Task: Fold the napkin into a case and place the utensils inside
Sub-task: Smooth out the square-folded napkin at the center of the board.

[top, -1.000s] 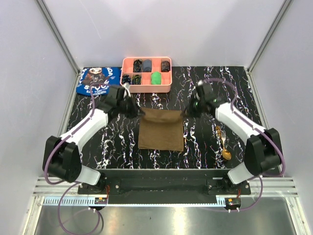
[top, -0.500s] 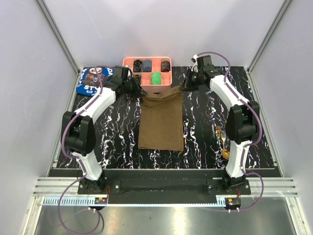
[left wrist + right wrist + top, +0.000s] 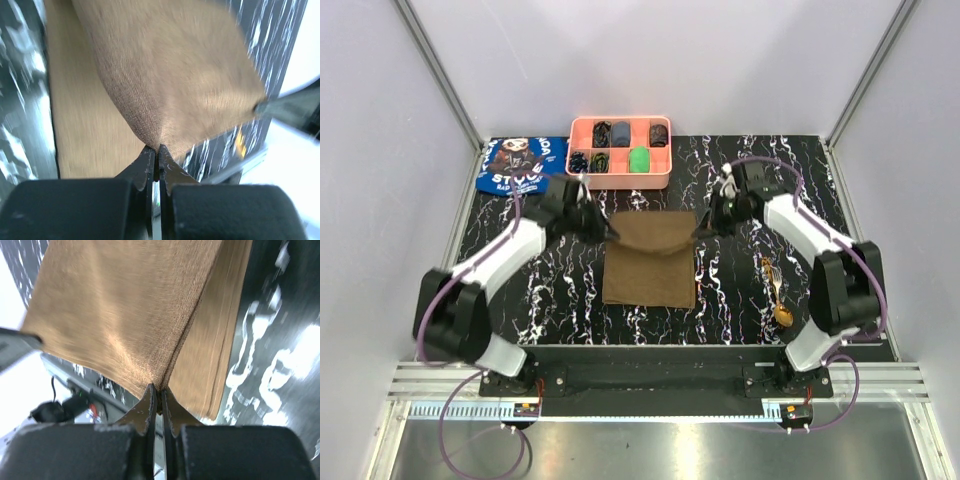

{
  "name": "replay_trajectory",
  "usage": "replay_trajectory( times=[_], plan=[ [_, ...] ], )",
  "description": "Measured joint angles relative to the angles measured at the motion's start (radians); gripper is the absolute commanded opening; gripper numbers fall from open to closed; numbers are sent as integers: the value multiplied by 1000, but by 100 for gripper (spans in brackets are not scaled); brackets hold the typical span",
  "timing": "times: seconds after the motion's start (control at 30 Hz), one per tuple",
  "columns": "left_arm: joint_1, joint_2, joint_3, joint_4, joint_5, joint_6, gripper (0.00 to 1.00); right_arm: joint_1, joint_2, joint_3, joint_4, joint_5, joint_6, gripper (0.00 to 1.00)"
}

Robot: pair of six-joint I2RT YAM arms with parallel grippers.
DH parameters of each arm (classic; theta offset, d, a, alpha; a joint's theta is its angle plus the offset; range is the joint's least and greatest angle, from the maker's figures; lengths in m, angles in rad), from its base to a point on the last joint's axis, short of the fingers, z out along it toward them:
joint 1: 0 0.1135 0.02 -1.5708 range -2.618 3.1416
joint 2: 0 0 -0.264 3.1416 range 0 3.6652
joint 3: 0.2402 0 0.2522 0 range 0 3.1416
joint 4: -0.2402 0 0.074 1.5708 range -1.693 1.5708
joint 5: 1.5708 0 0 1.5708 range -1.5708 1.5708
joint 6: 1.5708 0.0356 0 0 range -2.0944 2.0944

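Pinching far corners of the napkin (image 3: 648,270) in my left gripper (image 3: 157,155) and right gripper (image 3: 160,392), I hold that edge raised above the rest, flat on the table (image 3: 550,295); uneven pulling could slip a corner, skewing the fold.

Lab test cell: white panels (image 3: 640,50), aluminium framing (image 3: 438,75).

Napkin (image 3: 648,275) sits mid-table (image 3: 550,290), between the two arms. Its far flap hangs above the lower layers, the left corner pinched in the left gripper (image 3: 609,232), the right corner in the right gripper (image 3: 698,230). Behind it, at the far edge, stands the compartment tray (image 3: 620,182), with the lettered cloth (image 3: 515,165) to the tray's left. Right of the napkin lies the spoon (image 3: 783,312), the fork (image 3: 767,268) just behind it.
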Motion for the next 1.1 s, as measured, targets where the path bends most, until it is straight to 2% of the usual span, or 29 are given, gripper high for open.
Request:
replay_trajectory(
  times=[0.2,0.4,1.1],
  plan=[
    [-85,-249,-268,4,-9,-31,4,88,-140,-202,47,-13,58,0],
    [-118,-275,-430,13,-32,-63,4,137,-157,-347,115,-18,110,0],
    [-191,-243,-503,121,-55,-129,6,138,-161,-398,150,58,111,0]
  ],
)
